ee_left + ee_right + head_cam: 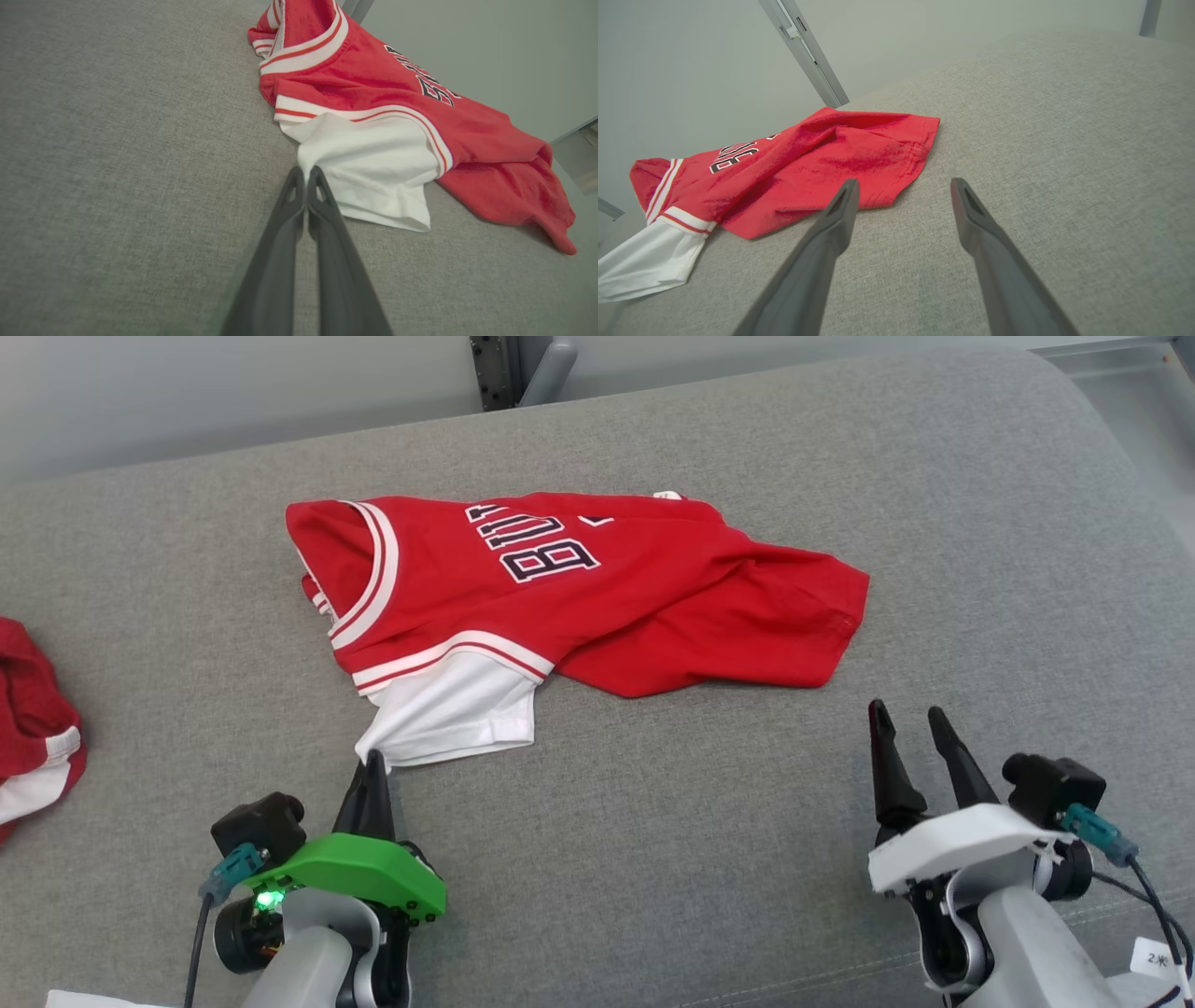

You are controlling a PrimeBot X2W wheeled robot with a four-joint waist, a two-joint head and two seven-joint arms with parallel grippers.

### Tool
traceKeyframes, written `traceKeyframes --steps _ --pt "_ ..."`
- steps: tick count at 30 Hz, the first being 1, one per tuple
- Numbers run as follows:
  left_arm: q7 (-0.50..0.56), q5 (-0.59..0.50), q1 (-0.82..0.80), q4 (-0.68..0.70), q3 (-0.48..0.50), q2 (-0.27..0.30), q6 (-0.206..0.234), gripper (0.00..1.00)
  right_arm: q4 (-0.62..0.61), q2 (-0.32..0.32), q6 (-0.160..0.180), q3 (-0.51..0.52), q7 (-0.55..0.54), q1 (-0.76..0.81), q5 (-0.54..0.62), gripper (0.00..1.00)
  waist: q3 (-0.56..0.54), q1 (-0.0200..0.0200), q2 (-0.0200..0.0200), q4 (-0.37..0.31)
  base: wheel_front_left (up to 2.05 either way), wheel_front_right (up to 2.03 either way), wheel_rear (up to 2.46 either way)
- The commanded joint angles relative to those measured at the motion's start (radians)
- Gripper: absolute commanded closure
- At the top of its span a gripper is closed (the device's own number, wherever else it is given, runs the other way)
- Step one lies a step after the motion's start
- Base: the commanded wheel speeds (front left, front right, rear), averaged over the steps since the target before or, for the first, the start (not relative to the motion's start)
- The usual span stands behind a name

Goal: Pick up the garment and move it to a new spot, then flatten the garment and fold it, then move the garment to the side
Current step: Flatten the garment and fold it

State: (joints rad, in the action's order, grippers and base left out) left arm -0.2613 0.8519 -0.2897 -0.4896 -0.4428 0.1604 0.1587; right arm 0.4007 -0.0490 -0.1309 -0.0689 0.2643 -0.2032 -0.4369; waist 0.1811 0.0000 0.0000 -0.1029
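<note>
1. Left end effector (375,763): fingers closed together, pinching the near corner of the white sleeve (457,714). The hold looks shallow, so the cloth may slip out on lifting.
2. Garment (597,588): red jersey, rumpled, lying mid-surface (709,859) at 1 o'clock from that end effector. Raised by one corner, it would likely bunch and drag.
3. Right end effector (913,719): fingers spread wide, empty, at 4 o'clock of the jersey, apart from it.
4. Containers: none catalogued.

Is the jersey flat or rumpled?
Rumpled: the jersey lies creased and bunched, its white sleeve pinched at the corner by the left gripper, jaws shut.
</note>
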Motion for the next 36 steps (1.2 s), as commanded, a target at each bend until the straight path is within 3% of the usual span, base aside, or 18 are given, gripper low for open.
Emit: traceKeyframes --steps 1,12,23,27,28,30,32,34,36 --pt "-0.003 -0.027 0.012 0.013 0.009 0.008 0.005 1.0 0.019 -0.003 0.0 0.009 0.002 -0.03 0.002 0.0 0.012 0.0 0.0 0.013 0.0 0.0 0.0" --pt "-0.004 -0.091 0.009 0.065 0.036 -0.003 0.002 1.0 0.339 -0.025 0.0 0.027 0.002 -0.295 -0.093 0.0 0.064 0.0 0.0 0.044 0.0 0.0 0.0" --pt "-0.001 -0.123 -0.041 0.064 0.017 0.005 -0.005 1.0 0.504 -0.082 0.0 -0.057 0.002 -0.435 -0.246 0.0 0.112 0.0 0.0 0.071 0.0 0.0 0.0" --pt "-0.001 -0.129 -0.049 0.061 0.012 0.005 -0.006 1.0 0.529 -0.09 0.0 -0.093 0.002 -0.45 -0.275 0.37 0.114 0.0 0.0 0.077 0.0 0.0 0.0" --pt "-0.001 -0.129 -0.049 0.06 0.011 0.005 -0.007 1.0 0.534 -0.092 0.0 -0.1 0.002 -0.453 -0.279 0.53 0.113 0.0 0.0 0.079 0.0 0.0 0.0" --pt "-0.001 -0.129 -0.048 0.058 0.008 0.004 -0.006 1.0 0.541 -0.102 0.0 -0.11 0.002 -0.46 -0.281 0.55 0.113 0.0 0.0 0.082 0.0 0.0 0.0" --pt "-0.001 -0.129 -0.048 0.057 0.006 0.005 -0.005 1.0 0.547 -0.104 0.0 -0.115 0.002 -0.464 -0.288 0.68 0.114 0.0 0.0 0.084 0.0 0.0 0.0" --pt "0.001 -0.129 -0.047 0.055 0.005 0.008 -0.002 1.0 0.552 -0.107 0.0 -0.119 0.002 -0.466 -0.292 1.0 0.114 0.0 0.0 0.086 0.0 0.0 0.0" --pt "0.0 -0.129 -0.047 0.055 0.005 0.01 0.001 1.0 0.552 -0.112 0.0 -0.122 0.002 -0.47 -0.295 1.0 0.115 0.0 0.0 0.087 0.0 0.0 0.0"
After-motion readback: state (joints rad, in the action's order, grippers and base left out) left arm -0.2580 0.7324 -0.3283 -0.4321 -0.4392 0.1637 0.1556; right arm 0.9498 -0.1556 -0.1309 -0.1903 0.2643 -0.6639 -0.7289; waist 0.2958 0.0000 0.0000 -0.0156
